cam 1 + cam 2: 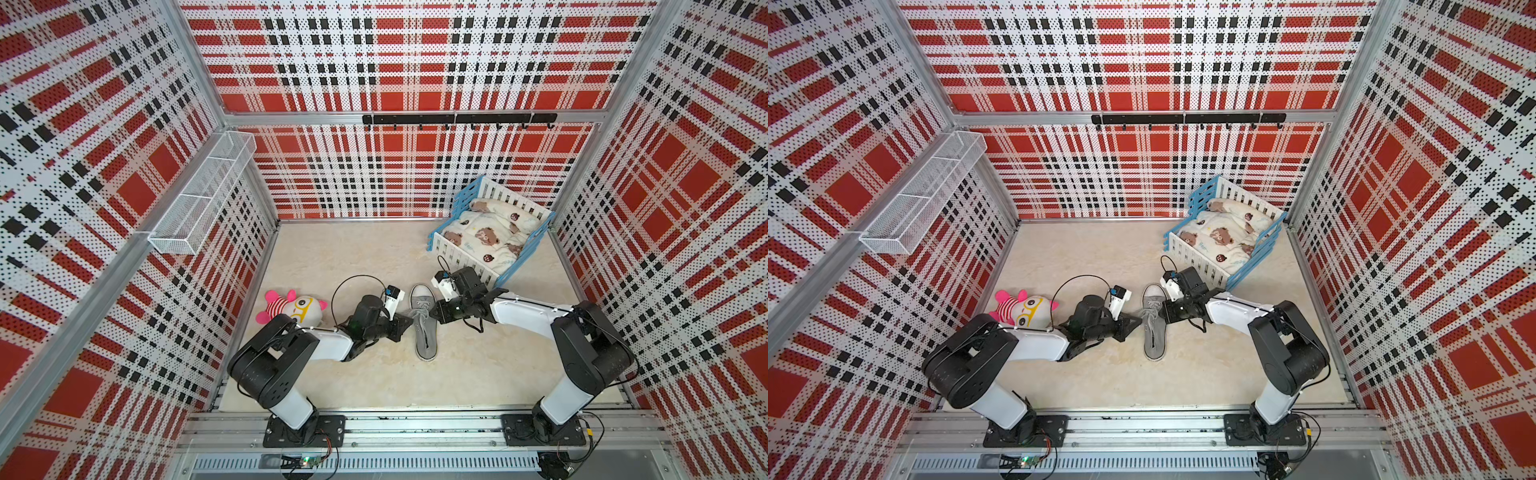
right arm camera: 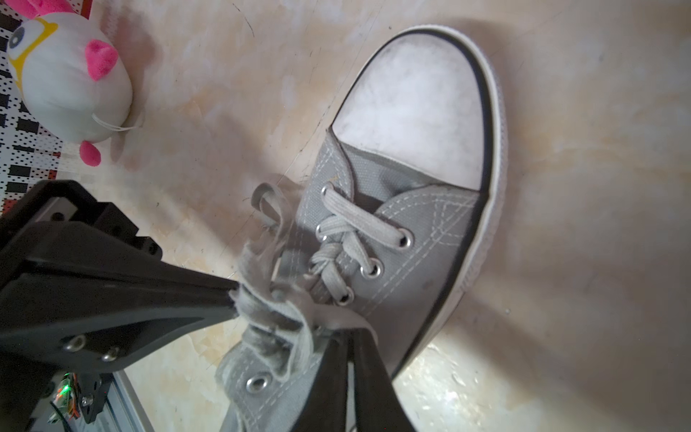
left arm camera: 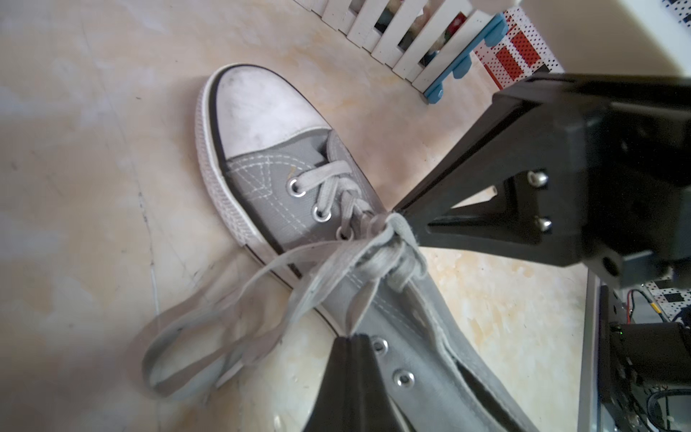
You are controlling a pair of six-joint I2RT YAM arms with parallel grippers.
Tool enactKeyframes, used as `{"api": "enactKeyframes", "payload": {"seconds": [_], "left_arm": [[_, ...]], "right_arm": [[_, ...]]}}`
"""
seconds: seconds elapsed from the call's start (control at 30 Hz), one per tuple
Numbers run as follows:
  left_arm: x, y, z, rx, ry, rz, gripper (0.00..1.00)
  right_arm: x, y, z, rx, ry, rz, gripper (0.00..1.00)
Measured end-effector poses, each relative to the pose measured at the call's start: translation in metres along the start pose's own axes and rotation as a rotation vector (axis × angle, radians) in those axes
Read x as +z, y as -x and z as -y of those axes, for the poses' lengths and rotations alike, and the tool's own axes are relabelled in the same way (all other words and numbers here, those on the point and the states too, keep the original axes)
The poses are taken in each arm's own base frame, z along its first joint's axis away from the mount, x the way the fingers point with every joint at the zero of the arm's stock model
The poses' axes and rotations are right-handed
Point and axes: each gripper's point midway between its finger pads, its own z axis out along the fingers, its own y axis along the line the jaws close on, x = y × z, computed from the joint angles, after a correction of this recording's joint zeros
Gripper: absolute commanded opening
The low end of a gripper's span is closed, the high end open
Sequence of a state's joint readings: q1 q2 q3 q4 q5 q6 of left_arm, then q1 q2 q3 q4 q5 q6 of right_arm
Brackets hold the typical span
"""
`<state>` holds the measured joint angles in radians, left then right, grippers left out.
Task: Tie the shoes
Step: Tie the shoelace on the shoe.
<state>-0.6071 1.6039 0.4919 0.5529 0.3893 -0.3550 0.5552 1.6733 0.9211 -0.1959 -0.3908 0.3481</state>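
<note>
Sneaker (image 1: 424,332) laces (image 3: 325,175) pinched tight in left end effector (image 3: 349,338) and right end effector (image 2: 349,333), knot (image 3: 392,262) between them, probably for cinching.

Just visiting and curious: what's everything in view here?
sneaker: one, grey with white toe cap, middle of the floor
laces: one pair, pale grey, over the sneaker's eyelets
plush toy: one, white and pink, left of the sneaker
toy crib: one, white and blue, far right corner
bedding: one set, cream with bears, inside crib
wire basket: one, white, left wall
hook rail: one, black, back wall
arms: two, black and white, near edge
left pincer: one, black, shut on laces
right pincer: one, black, shut on laces
</note>
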Motion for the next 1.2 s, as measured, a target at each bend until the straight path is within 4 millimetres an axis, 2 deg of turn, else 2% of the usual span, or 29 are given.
{"api": "enactKeyframes", "payload": {"seconds": [0.43,0.83,1.2], "left_arm": [[-0.02,-0.02,-0.007,-0.061,0.025,-0.011,0.0],[-0.037,-0.026,-0.015,-0.103,0.051,0.005,0.0],[-0.042,-0.053,-0.02,-0.156,0.072,-0.062,0.0]], "right_arm": [[0.0,-0.001,0.002,-0.002,-0.008,-0.002,0.13],[0.0,-0.003,0.003,-0.001,-0.014,-0.011,0.13],[-0.001,-0.004,0.004,0.0,-0.018,-0.018,0.13]]}}
